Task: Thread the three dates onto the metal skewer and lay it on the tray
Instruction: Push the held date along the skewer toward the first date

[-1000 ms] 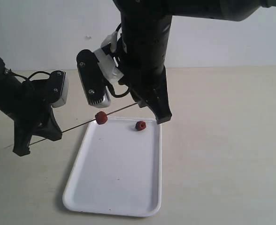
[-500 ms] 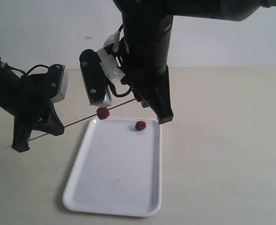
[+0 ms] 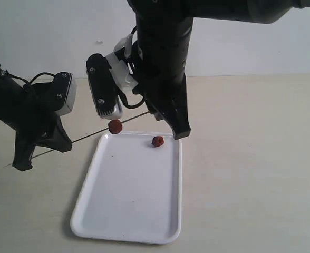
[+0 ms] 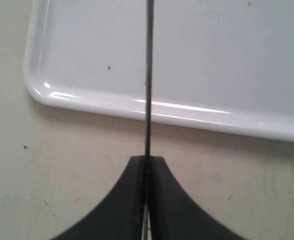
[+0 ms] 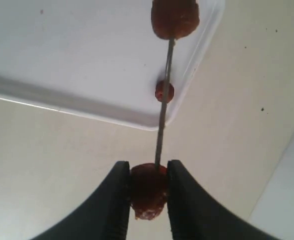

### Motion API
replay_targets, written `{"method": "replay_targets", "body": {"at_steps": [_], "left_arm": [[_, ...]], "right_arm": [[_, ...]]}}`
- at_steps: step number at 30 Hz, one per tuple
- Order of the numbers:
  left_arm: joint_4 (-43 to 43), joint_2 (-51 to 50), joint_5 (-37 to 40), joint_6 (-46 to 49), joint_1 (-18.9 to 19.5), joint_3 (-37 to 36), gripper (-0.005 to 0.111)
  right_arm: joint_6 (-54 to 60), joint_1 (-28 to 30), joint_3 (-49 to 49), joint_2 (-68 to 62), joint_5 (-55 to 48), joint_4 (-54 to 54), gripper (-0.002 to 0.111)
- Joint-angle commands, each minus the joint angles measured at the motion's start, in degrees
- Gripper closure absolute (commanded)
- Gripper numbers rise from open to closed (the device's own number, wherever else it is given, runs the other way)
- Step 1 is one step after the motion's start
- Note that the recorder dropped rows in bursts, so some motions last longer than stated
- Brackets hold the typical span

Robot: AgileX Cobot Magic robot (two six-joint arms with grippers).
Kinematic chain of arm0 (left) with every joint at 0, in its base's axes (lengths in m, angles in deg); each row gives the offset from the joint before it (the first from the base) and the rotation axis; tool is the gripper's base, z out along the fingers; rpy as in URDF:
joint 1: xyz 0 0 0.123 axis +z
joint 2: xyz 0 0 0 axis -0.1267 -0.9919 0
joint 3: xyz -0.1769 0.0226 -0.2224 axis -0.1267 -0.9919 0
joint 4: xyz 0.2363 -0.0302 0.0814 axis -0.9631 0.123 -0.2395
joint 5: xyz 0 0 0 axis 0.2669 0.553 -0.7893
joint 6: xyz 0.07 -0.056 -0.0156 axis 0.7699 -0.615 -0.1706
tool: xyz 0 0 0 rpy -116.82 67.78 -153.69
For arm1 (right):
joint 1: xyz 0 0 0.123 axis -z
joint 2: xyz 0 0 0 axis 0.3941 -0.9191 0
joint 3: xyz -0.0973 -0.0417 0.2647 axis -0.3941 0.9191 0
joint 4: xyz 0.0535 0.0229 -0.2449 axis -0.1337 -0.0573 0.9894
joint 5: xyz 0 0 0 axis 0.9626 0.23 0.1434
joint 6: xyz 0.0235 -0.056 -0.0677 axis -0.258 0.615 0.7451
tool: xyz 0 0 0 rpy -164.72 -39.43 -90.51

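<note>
Exterior view: a white tray (image 3: 127, 200) lies on a pale worktop (image 3: 250, 179) in the lower middle of the frame. At the left, the left fingers (image 3: 60, 143) grip one end of the metal skewer (image 3: 86, 138). The skewer slants up to the right, above the tray's upper left corner. A skewered date (image 3: 114, 126) sits partway along it. A loose date (image 3: 157, 140) rests on the tray near its upper edge. The right fingers (image 3: 180, 126) hang above the tray's upper right corner, and their grip is hidden here.

Left wrist view: the left fingers (image 4: 122, 200) are pressed together on the skewer (image 4: 148, 75), which runs straight up the frame across the tray's rim (image 4: 87, 97).

Right wrist view: the right fingers (image 5: 118, 200) are closed on a gripped date (image 5: 148, 190) at lower centre. The skewer's tip meets this date. The skewered date (image 5: 174, 19) shows at the top and the loose date (image 5: 164, 91) on the tray between.
</note>
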Motion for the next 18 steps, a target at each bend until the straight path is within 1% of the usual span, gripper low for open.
{"method": "replay_targets", "body": {"at_steps": [1,6,18], "left_arm": [[-0.3,0.36,0.11,0.37,-0.3,0.11,0.107],[-0.01,0.36,-0.42,0.58,-1.4,0.11,0.107],[3.1,0.36,-1.35,3.15,-1.44,0.11,0.107]], "right_arm": [[-0.39,-0.05,-0.24,0.38,1.15,0.69,0.082],[-0.27,-0.05,-0.24,0.38,2.98,-1.32,0.082],[-0.27,-0.05,-0.24,0.38,4.66,-5.43,0.082]]}}
